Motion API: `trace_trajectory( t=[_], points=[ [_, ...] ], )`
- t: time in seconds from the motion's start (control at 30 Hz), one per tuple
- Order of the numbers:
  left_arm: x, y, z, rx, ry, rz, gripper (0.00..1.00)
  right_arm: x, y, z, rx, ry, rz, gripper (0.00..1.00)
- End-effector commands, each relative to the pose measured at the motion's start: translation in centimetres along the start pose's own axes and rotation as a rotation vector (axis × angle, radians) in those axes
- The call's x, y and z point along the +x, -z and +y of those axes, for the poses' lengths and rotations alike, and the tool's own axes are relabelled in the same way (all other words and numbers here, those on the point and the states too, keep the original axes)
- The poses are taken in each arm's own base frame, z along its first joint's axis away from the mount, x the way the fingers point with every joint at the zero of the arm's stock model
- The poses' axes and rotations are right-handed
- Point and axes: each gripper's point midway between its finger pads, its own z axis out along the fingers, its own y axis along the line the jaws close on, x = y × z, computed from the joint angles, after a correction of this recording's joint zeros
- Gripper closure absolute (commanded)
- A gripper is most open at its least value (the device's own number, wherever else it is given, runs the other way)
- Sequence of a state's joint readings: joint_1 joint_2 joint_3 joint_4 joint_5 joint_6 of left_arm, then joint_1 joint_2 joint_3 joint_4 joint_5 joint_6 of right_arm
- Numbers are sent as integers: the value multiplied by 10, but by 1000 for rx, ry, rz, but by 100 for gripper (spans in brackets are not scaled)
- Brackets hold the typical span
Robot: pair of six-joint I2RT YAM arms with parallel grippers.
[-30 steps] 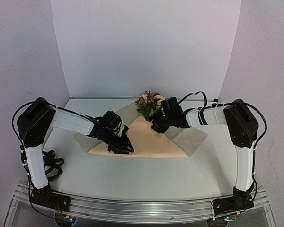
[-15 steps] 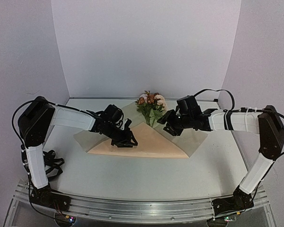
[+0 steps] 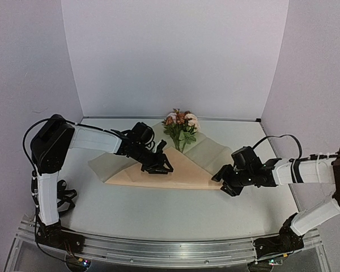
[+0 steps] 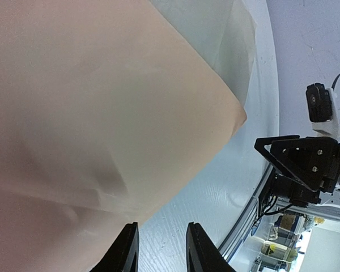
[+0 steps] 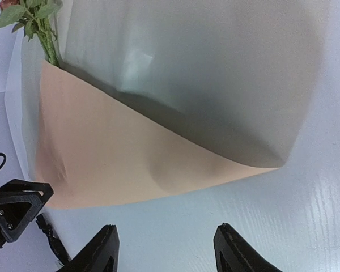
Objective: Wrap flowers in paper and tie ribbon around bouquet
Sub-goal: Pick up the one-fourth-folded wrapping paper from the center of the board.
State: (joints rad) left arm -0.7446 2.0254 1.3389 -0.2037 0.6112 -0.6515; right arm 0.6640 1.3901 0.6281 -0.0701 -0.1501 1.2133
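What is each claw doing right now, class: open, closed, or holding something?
Left claw: slightly open, holding nothing.
Right claw: wide open, holding nothing.

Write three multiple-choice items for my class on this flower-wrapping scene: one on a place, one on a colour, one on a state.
1. Where are the flowers?
A. in a vase
B. at the paper's far end, stems under the fold
C. held in the air

2. What colour is the folded-over flap of the paper?
A. black
B. blue
C. peach

3. How is the right gripper?
A. open, holding nothing
B. shut on paper
C. shut on flowers

Answers:
1 B, the blooms poke out beyond the fold.
2 C, the top flap shows peach.
3 A, its jaws stand apart over the bare table.
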Motion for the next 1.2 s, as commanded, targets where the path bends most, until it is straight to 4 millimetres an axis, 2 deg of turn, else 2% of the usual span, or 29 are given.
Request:
trace_trajectory(
  t=[0.0, 0.17, 0.27, 0.47, 0.6, 0.7, 0.9, 1.17],
  points=[
    [-6, -6, -34, 98, -93, 31, 69, 0, 7, -21, 16, -40, -43, 41],
    [16, -21, -52, 144, -164, 131, 69, 2, 7, -40, 45, -41, -59, 41],
    [26, -30, -63, 142, -208, 171, 70, -2, 4, -44, 50, -26, -83, 40],
    [29, -40, -66, 157, -218, 191, 70, -10, -4, -49, 65, -10, -121, 44],
    [29, -55, -67, 161, -231, 209, 70, -12, -11, -53, 70, -19, -122, 48],
    [25, -66, -62, 145, -224, 202, 71, -12, -14, -57, 80, -26, -123, 49],
    [13, -81, -40, 51, -201, 164, 71, -11, -17, -66, 104, -29, -129, 50],
    [17, -89, -17, -31, -163, 179, 72, -11, -20, -71, 129, -10, -126, 53]
  ],
)
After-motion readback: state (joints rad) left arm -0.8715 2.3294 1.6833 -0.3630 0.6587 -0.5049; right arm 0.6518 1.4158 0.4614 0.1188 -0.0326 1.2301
